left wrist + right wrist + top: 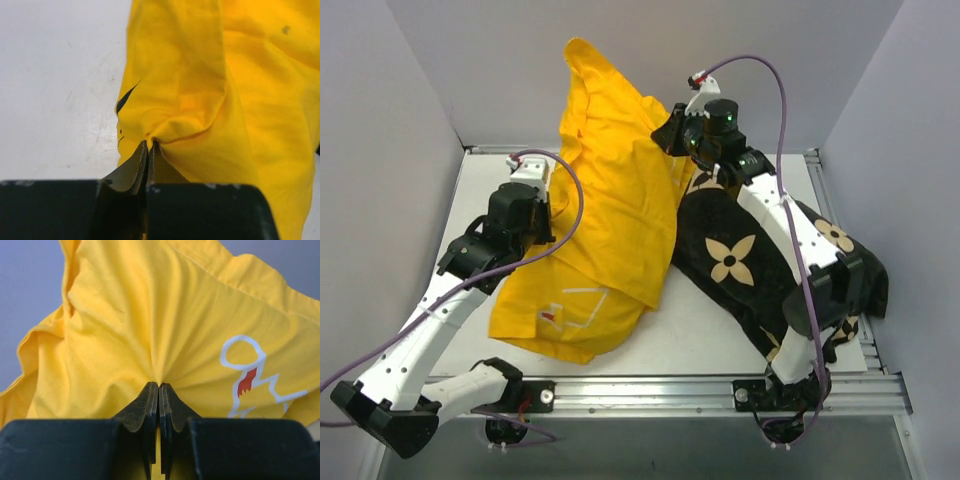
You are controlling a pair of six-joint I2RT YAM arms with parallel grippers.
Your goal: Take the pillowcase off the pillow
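Risk first: loss of the pinch. Held the pillowcase [610,210] by thin gathers only, so could have let it slide free under a sharp tug or an uneven pull between the two arms. Could also have dragged the hanging cloth against the black flowered pillow [730,260] and snagged it or shoved it toward the bench [490,180] edge, with the right arm stretched directly above it. Found no plain white pillow in any view; could not tell whether hidden or already out of the case, so judged a further hazard: hauling on cloth with nothing left inside, or overlooking a pillow tucked out of sight. Clamped the left claw [149,145] fully closed on a pucker at the left border of the yellow fabric, raised well above the bench surface. Clamped the right claw [158,386] nearly closed, a slight gap left between the fingers, on a fan of folds near the upper part of the case. Kept the left arm folded, elbow bent, wrist turned inward toward the cloth. Reached the right arm far forward and raised the wrist near the back wall, lifting the top of the case so as to drape it down to the bench, lower end with the cartoon print resting flat near the front.
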